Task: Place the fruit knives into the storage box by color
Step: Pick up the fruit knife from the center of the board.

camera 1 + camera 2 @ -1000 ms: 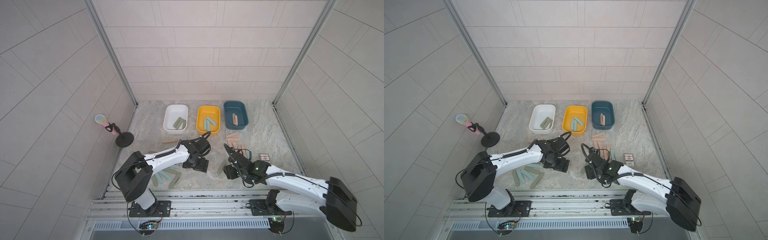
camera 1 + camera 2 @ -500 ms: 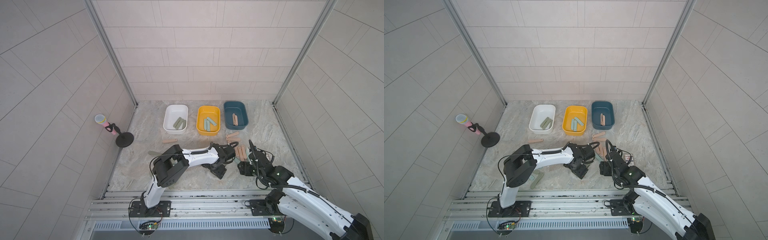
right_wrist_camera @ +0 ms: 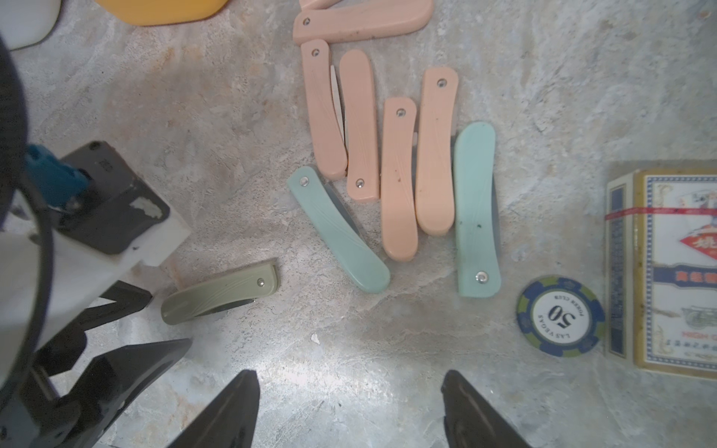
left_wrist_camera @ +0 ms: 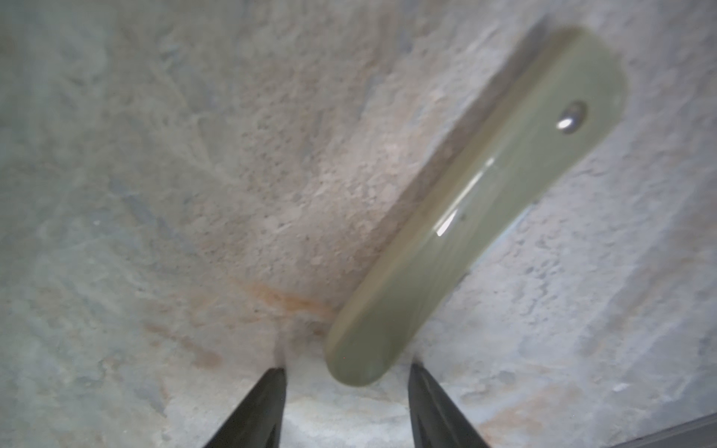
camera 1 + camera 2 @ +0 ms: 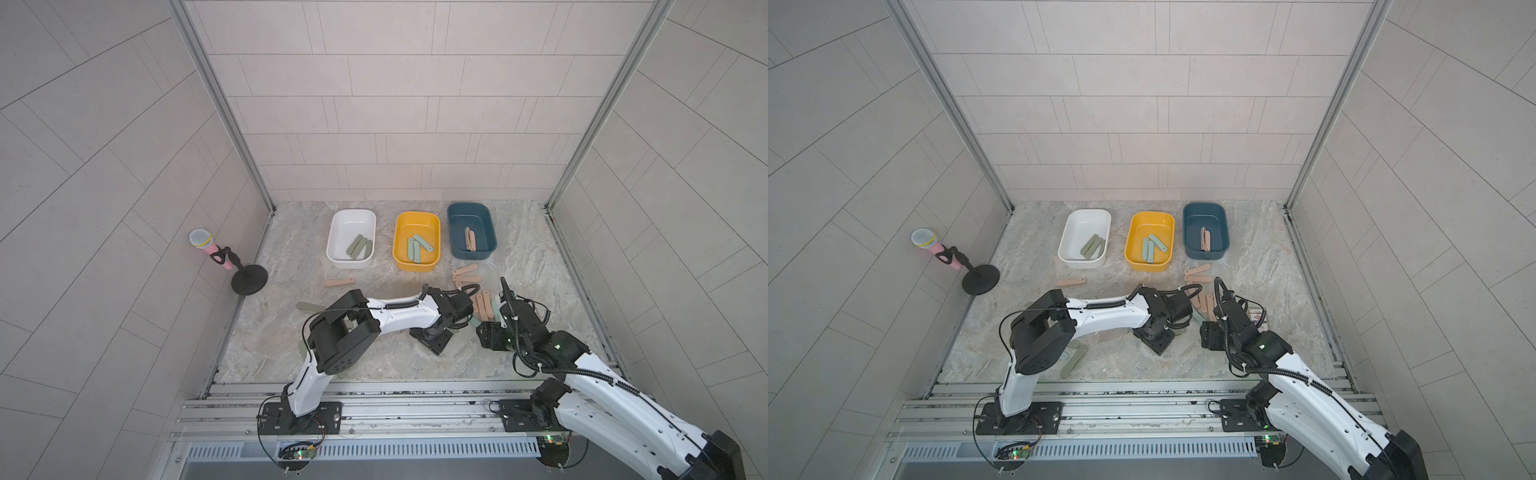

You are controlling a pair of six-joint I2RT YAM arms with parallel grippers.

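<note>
In the left wrist view my left gripper (image 4: 347, 370) is open, and the rounded end of an olive-green fruit knife (image 4: 446, 217) lies on the floor between its fingertips, with a gap on each side. The right wrist view shows that same knife (image 3: 219, 296) beside the left fingers (image 3: 116, 306). My right gripper (image 3: 349, 374) is open over bare floor, short of a cluster of pink knives (image 3: 397, 182) and two teal ones (image 3: 337, 229). The white box (image 5: 334, 237) holds olive knives, the yellow box (image 5: 397, 241) teal ones, the blue box (image 5: 451, 232) pink ones.
A pack of cards (image 3: 675, 271) and a poker chip (image 3: 560, 315) lie right of the knife cluster. A toy microphone on a black stand (image 5: 245, 278) is at the left wall. Loose knives lie elsewhere: a pink one (image 5: 340, 283), an olive one (image 5: 307, 307), more olive ones near the rail (image 5: 1073, 361).
My left gripper has moved right to the olive knife, and its jaws have narrowed around the knife's end. My right gripper has shifted right and back, toward the pink and teal cluster.
</note>
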